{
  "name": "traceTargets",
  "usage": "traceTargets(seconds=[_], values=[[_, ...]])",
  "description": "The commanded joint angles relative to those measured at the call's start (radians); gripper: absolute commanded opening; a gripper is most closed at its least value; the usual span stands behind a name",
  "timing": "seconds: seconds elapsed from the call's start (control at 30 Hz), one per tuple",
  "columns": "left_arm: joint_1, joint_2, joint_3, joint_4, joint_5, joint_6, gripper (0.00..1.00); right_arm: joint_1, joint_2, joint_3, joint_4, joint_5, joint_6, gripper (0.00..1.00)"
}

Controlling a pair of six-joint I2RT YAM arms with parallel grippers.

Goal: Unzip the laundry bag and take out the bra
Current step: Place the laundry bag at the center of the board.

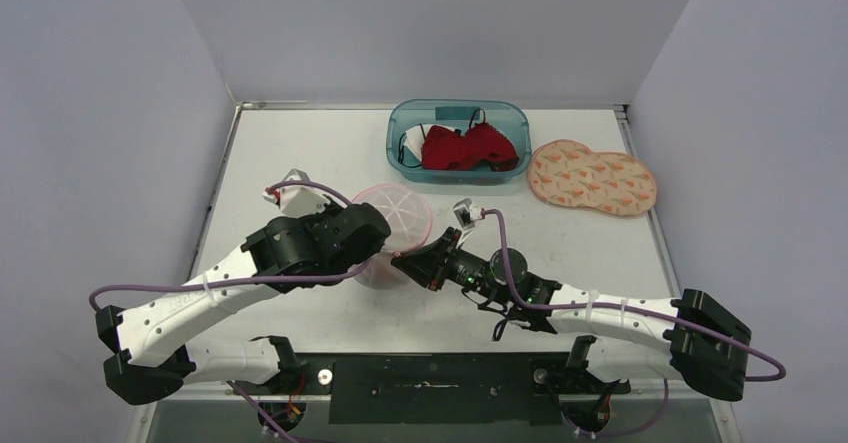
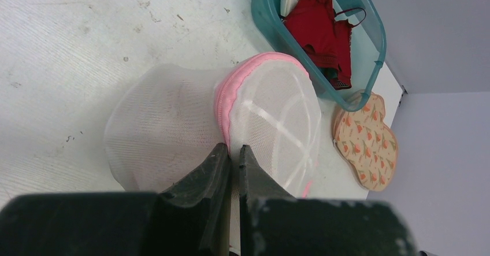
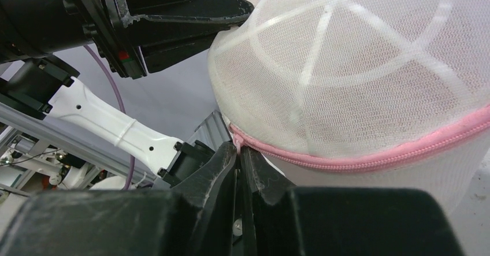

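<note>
White table (image 1: 300, 153): mesh laundry bag (image 1: 405, 213) centre, teal bin (image 1: 505, 115) far side, peach patterned pouch (image 1: 590, 178) beside it.

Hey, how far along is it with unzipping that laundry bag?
Done: the laundry bag is gripped, left end effector on its seam, right end effector at the end of the pink zipper. In hand: starting the pull; the visible zipper looks closed. Left: unzipping, then removing the bra, hidden by mesh.

The pink zipper (image 3: 375, 155) of the white mesh laundry bag (image 3: 346, 65) is pinched at its end by the closed right gripper (image 3: 238, 150).
</note>
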Motion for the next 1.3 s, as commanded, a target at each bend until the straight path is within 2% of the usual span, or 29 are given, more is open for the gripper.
traceTargets(seconds=[0.0,0.37,0.6,0.73,0.8,0.9,1.0,1.07,1.23,1.27], values=[[-0.003,-0.029,-0.011,0.052,-0.021,0.004,0.0,-0.009,-0.04,-0.008,0.036,0.024,-0.014,0.06],[-0.003,-0.095,-0.168,0.28,0.036,0.126,0.0,-0.012,-0.139,-0.007,-0.336,0.198,-0.126,0.05],[-0.003,-0.118,-0.255,0.403,0.065,0.196,0.0,-0.012,-0.179,-0.047,-0.41,0.276,-0.131,0.05],[0.006,-0.122,-0.344,0.552,0.116,0.321,0.0,0.0,-0.188,-0.065,-0.417,0.286,-0.169,0.05],[0.02,-0.133,-0.423,0.726,0.175,0.443,0.0,0.023,-0.211,-0.086,-0.422,0.298,-0.195,0.05],[0.074,-0.171,-0.594,1.052,0.359,0.624,0.0,0.045,-0.246,-0.118,-0.473,0.329,-0.213,0.05],[0.17,-0.184,-0.75,1.338,0.588,0.697,0.0,0.072,-0.289,-0.155,-0.523,0.369,-0.211,0.05],[0.231,-0.168,-0.815,1.458,0.741,0.738,0.0,0.087,-0.315,-0.186,-0.55,0.392,-0.198,0.05],[0.258,-0.091,-0.823,1.483,0.812,0.878,0.0,0.101,-0.328,-0.273,-0.5,0.402,-0.155,0.05],[0.262,-0.08,-0.824,1.487,0.813,0.885,0.04,0.103,-0.319,-0.282,-0.484,0.402,-0.149,0.05]])
